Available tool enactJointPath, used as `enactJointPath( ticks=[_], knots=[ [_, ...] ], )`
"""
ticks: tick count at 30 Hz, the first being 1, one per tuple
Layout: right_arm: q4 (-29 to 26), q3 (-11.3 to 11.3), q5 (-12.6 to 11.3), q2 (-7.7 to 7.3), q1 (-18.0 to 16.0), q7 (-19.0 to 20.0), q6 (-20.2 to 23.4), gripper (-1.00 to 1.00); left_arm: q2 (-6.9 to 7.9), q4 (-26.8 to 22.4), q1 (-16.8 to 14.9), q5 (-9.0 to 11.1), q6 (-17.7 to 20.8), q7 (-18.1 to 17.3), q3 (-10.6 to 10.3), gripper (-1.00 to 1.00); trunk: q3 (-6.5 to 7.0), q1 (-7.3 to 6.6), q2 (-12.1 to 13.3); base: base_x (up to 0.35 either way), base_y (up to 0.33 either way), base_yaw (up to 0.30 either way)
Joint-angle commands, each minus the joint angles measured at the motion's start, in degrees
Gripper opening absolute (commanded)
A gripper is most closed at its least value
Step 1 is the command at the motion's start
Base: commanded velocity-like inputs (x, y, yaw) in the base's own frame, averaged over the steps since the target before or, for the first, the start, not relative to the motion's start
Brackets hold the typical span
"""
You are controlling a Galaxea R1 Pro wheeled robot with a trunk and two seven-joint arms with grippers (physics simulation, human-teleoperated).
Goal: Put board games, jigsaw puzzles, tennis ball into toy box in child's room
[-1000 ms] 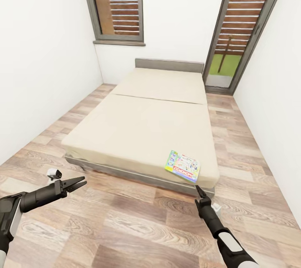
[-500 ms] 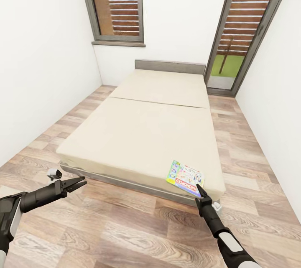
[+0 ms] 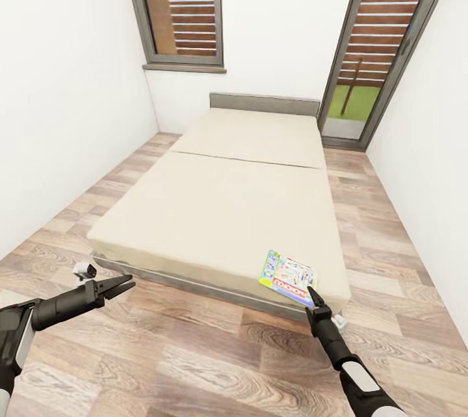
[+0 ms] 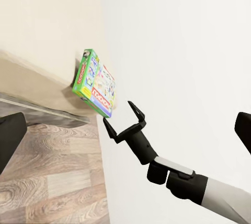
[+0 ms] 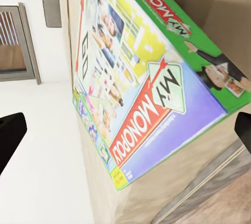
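Monopoly board game [image 3: 288,272] lay at bed [image 3: 221,202] near corner; right gripper [image 3: 311,293] released beside it; left gripper [image 3: 121,285] released off bed.

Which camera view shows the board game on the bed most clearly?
The right wrist view: the board game is close and its "Monopoly" print is readable. The head view shows it small at the bed corner; the left wrist view shows it small, beside the right end effector.
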Motion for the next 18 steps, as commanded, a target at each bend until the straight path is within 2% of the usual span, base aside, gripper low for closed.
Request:
enactJointPath(
  ticks=[1, 9, 13, 18],
  knots=[
    [0.0, -0.1, -0.5, 0.00, 0.0, 0.2, 0.6, 1.00, 0.01, 0.0, 0.0, -0.1, 0.6, -0.3, 0.0, 1.00, -0.04, -0.01, 0.0, 0.000, 0.000, 0.000],
    [0.0, -0.1, -0.5, -0.09, 0.0, 0.2, 0.6, 1.00, 0.00, 0.0, 0.0, -0.1, 0.6, -0.3, 0.0, 1.00, -0.04, -0.01, 0.0, 0.000, 0.000, 0.000],
    [0.0, -0.1, -0.6, -0.25, 0.0, 0.2, 0.6, 1.00, 0.00, 0.0, 0.0, 0.0, 0.6, -0.3, 0.0, 1.00, -0.76, 0.87, -1.6, 0.000, 0.000, 0.000],
    [0.0, -0.1, -0.6, -0.28, 0.0, 0.2, 0.6, 1.00, 0.00, 0.0, 0.0, -0.1, 0.6, -0.3, 0.0, 1.00, -0.76, 0.87, -1.6, 0.000, 0.000, 0.000]
  ],
)
